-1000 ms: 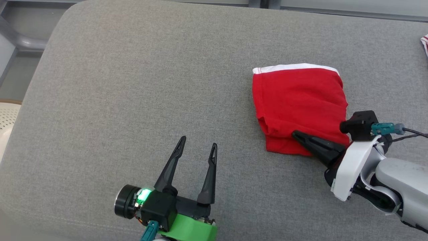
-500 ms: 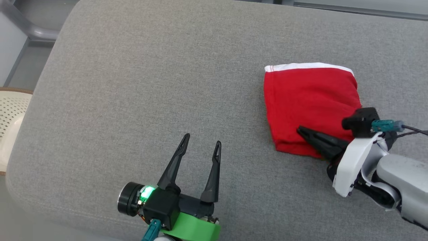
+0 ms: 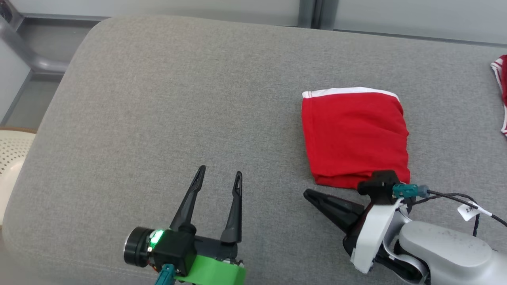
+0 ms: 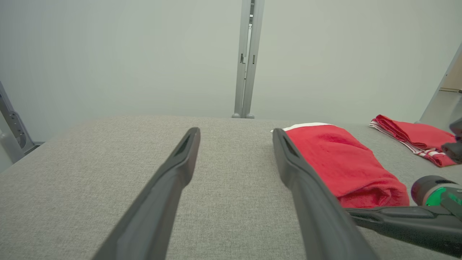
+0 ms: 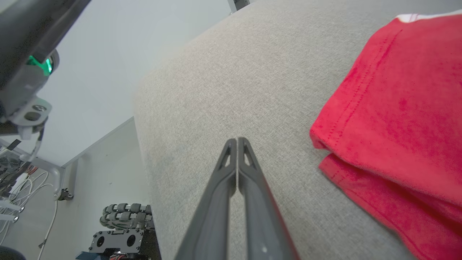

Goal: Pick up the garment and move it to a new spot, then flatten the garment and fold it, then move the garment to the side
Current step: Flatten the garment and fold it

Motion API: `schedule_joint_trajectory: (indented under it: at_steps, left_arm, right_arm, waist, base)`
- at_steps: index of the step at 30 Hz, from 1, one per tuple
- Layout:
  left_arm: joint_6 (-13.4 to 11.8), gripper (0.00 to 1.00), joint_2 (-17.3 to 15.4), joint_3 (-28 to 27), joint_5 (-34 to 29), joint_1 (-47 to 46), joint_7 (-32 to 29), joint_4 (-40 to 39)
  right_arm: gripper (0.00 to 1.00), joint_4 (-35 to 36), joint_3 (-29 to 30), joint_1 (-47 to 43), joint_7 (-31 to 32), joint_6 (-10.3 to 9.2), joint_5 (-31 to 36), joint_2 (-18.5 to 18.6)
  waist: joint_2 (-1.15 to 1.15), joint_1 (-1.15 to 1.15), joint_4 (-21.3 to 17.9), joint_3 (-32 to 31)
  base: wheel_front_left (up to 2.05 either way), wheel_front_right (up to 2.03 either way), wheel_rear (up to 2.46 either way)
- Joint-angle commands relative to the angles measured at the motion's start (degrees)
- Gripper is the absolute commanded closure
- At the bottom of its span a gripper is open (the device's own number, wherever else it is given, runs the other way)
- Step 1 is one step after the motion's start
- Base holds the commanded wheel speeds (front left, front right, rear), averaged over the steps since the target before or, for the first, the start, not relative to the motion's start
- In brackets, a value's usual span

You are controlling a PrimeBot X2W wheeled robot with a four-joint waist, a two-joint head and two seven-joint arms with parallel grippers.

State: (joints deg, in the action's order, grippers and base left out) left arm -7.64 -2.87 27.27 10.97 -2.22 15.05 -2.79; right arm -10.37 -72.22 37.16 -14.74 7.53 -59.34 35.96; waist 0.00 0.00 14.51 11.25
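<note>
A wide grey woven-fabric cushion (image 3: 158,99) with rounded corners carries a stitched seam along its near edge. Behind the cushion's far edge stand pale, matt wall panels (image 4: 108,54), joined by an upright grey metal post (image 4: 247,57) about level with the cushion's middle. Beyond the cushion's far left corner a grey metal tube (image 3: 39,63) bends above smooth grey floor (image 3: 21,103). Off the cushion's left edge sits a cream perforated plastic item (image 3: 14,144). The light is even and soft, and shadows on the cushion are faint.
</note>
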Motion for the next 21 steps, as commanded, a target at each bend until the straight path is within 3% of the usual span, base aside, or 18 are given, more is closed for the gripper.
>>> schedule_joint_trajectory:
  at_steps: [1,7,11,15,21]
  left_arm:
    - [-0.34,0.00,-0.09,-1.09,-0.01,1.11,0.13,-0.29]
    - [0.28,0.00,-0.09,-5.87,-0.18,4.22,0.13,-0.95]
    - [0.62,0.00,-0.09,-8.52,-0.36,6.46,0.13,-1.15]
    - [0.77,0.00,-0.08,-10.39,-0.21,8.74,0.13,-1.42]
    - [1.47,0.00,-0.09,-12.52,-1.00,11.39,0.13,-1.43]
  right_arm:
    - [0.00,-0.73,3.20,-0.87,-0.48,-0.10,2.12,-1.11]
    - [0.00,-2.00,24.53,-11.19,-0.40,-0.09,15.72,-8.42]
    - [0.00,-2.08,34.88,-19.30,-0.42,-0.09,21.49,-13.62]
    - [0.00,-2.03,41.00,-25.30,-0.42,-0.09,26.06,-17.36]
    - [0.00,-2.34,44.99,-30.05,-0.42,-0.09,33.46,-19.25]
  waist:
    - [0.00,0.00,-3.23,-2.68]
    - [0.00,0.00,-8.37,-6.27]
    - [0.00,0.00,-11.57,-9.21]
    - [0.00,0.00,-14.49,-11.37]
    - [0.00,0.00,-17.58,-13.11]
  base:
    - [0.00,0.00,0.00]
    - [0.00,0.00,0.00]
    - [0.00,0.00,0.00]
    - [0.00,0.00,0.00]
    - [0.00,0.00,0.00]
